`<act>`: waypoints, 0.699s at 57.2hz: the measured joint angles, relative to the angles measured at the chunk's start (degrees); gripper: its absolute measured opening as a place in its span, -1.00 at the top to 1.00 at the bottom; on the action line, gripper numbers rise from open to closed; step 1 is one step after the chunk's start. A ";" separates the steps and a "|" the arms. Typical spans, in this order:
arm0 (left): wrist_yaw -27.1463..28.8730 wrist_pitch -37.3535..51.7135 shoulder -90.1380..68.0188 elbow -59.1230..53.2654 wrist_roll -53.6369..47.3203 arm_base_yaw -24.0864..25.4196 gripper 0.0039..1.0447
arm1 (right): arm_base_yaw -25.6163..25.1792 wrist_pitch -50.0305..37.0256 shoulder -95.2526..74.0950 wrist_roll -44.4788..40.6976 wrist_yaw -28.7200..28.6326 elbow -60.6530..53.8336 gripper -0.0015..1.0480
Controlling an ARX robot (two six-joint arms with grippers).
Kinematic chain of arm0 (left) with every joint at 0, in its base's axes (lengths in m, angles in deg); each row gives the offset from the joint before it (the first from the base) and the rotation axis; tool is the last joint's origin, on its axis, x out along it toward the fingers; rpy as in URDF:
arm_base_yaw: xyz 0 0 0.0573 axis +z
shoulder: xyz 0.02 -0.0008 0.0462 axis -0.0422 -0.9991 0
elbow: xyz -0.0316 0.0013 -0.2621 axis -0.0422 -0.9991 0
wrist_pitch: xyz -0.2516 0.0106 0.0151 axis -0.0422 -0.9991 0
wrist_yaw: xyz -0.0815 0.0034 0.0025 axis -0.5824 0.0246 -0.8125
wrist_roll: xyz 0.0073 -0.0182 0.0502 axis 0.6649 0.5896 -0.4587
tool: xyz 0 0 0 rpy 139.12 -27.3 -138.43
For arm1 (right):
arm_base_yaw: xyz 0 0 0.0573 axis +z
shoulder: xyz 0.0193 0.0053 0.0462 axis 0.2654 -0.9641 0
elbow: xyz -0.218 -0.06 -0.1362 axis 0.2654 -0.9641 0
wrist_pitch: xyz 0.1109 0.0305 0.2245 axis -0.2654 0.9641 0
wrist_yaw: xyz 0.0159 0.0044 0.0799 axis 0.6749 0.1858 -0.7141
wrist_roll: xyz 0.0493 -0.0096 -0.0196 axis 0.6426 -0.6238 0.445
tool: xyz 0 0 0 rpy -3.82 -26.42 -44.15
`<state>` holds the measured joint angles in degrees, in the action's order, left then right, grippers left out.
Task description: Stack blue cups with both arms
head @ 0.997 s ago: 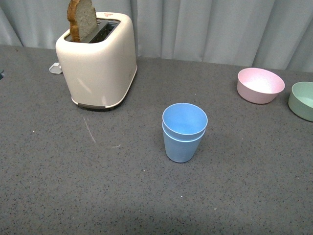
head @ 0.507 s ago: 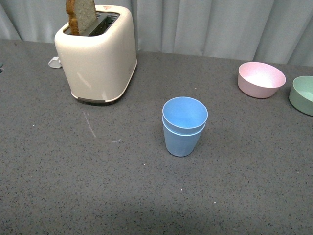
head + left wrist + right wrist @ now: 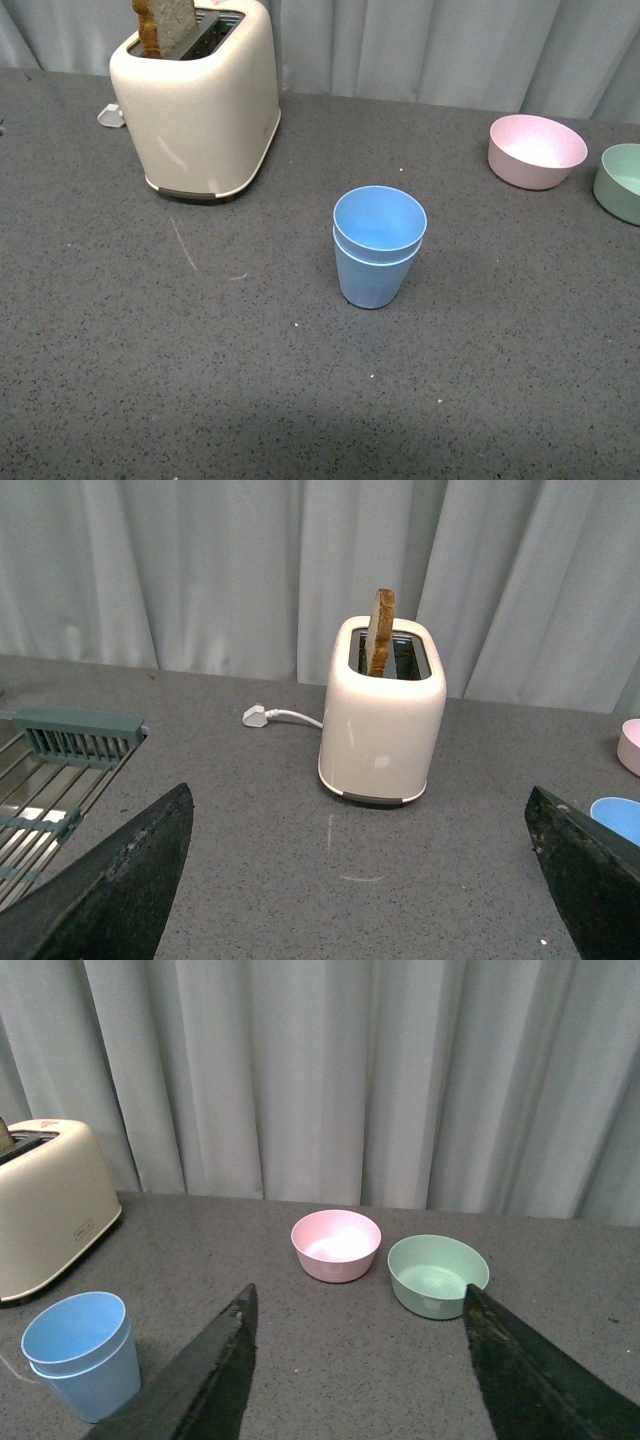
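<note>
Front view, blue cups (image 3: 378, 250) nested, apparently well clear of right end effector (image 3: 350, 1360)

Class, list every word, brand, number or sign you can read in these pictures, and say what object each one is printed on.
No text can be read with certainty.
Toaster, dark mark low on its end face: a small brand label, too small and blurred to read.
Toaster top, small reddish mark: too blurred to read.
Blue cups, pink bowl, green bowl: no print visible.
</note>
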<state>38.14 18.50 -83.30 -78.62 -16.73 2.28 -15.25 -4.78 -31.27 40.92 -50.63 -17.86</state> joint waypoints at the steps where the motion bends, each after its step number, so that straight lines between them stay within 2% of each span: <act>1: 0.00 0.00 0.00 0.00 0.00 0.00 -0.88 | 0.00 0.00 0.00 0.00 0.00 0.00 -0.44; 9: 0.00 0.00 0.00 0.00 0.00 0.00 -0.88 | -0.02 0.00 0.00 0.07 0.02 0.00 -0.85; 13: 0.00 0.00 0.00 0.00 0.00 0.00 -0.88 | -0.02 0.00 0.00 0.02 0.02 0.02 -0.80; 40: 0.00 0.00 0.00 0.00 0.00 0.00 -0.88 | 0.00 0.00 0.00 0.02 0.02 0.00 -0.81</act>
<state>38.14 18.50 -83.30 -78.62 -16.73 2.28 -15.25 -4.78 -31.27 40.94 -50.61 -17.86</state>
